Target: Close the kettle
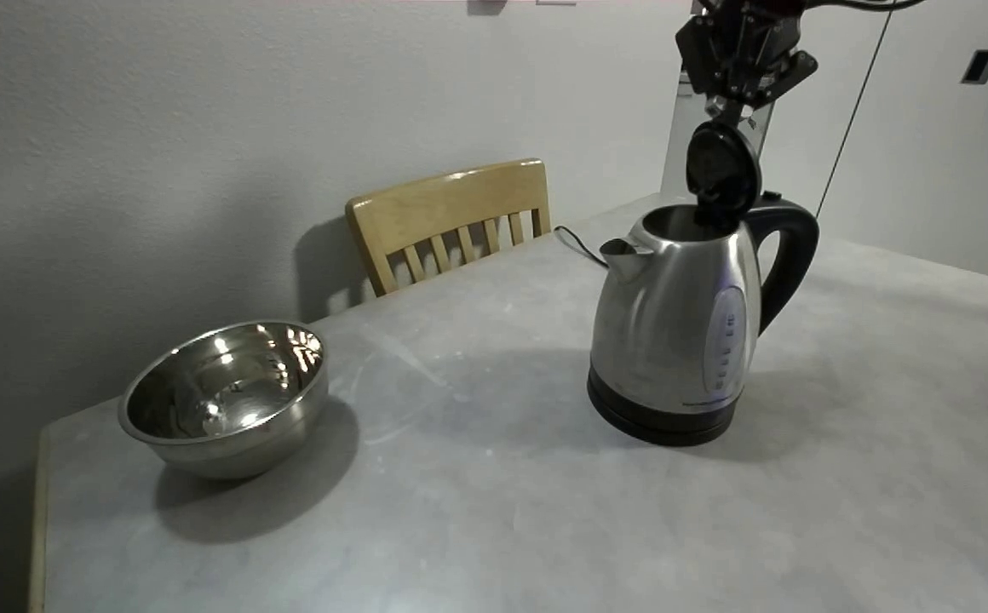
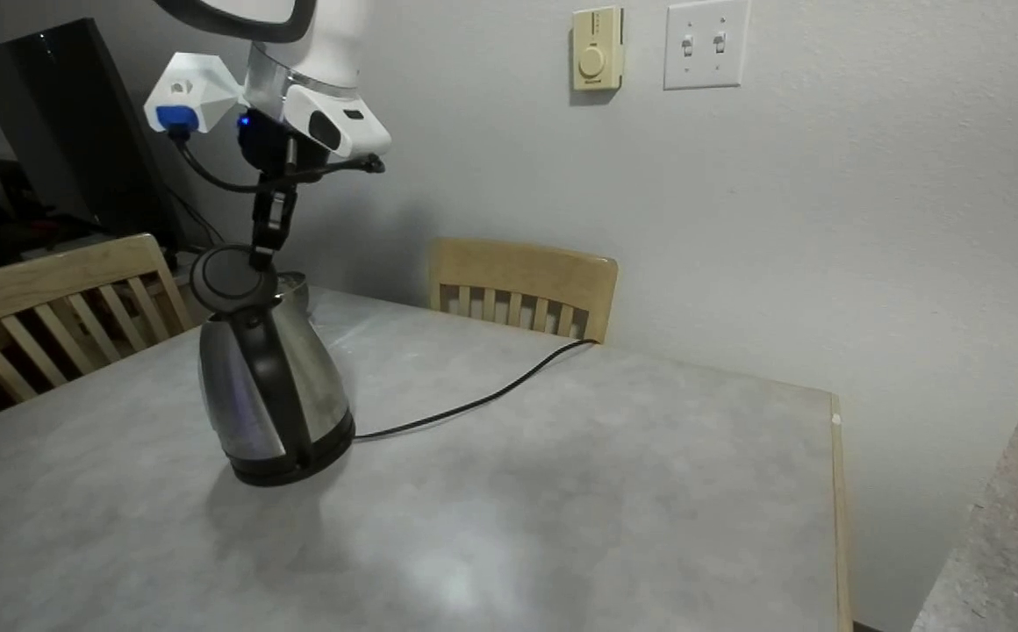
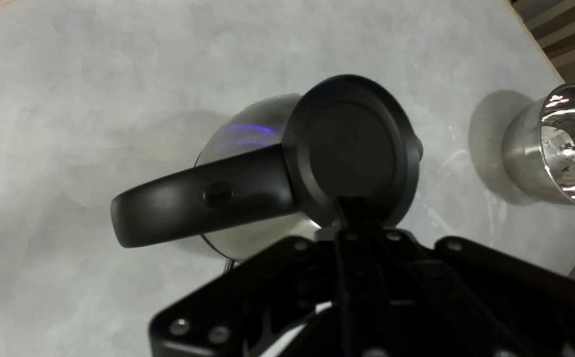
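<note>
the fingers (image 3: 356, 214), pressed together, are right at the raised kettle lid (image 3: 351, 144), contact unclear.

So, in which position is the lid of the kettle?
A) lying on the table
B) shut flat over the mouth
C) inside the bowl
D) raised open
D: in an exterior view the lid stands up from the kettle, leaving the mouth open.

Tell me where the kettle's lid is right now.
In an exterior view, the lid stands open at the right, atop the kettle beside the handle, with the gripper at its upper edge. In the wrist view it is near the centre.
</note>
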{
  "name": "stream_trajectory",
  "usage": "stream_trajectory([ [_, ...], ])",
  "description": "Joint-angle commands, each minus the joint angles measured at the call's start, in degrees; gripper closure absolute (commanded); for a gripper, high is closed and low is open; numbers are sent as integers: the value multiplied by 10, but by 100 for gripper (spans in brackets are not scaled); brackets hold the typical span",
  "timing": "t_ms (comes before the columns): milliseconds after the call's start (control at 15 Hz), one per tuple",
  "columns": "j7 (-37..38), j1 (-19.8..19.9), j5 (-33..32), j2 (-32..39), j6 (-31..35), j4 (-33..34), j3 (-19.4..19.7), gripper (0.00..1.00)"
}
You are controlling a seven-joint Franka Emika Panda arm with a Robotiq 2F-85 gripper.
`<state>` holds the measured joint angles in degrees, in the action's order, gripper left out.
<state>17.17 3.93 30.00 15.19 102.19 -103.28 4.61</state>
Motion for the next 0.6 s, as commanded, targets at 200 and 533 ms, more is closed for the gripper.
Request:
stream_trajectory([
  [200, 5, 0, 41, -22, 6, -54, -11, 100],
  [533, 5, -3, 47, 10, -6, -24, -18, 100],
])
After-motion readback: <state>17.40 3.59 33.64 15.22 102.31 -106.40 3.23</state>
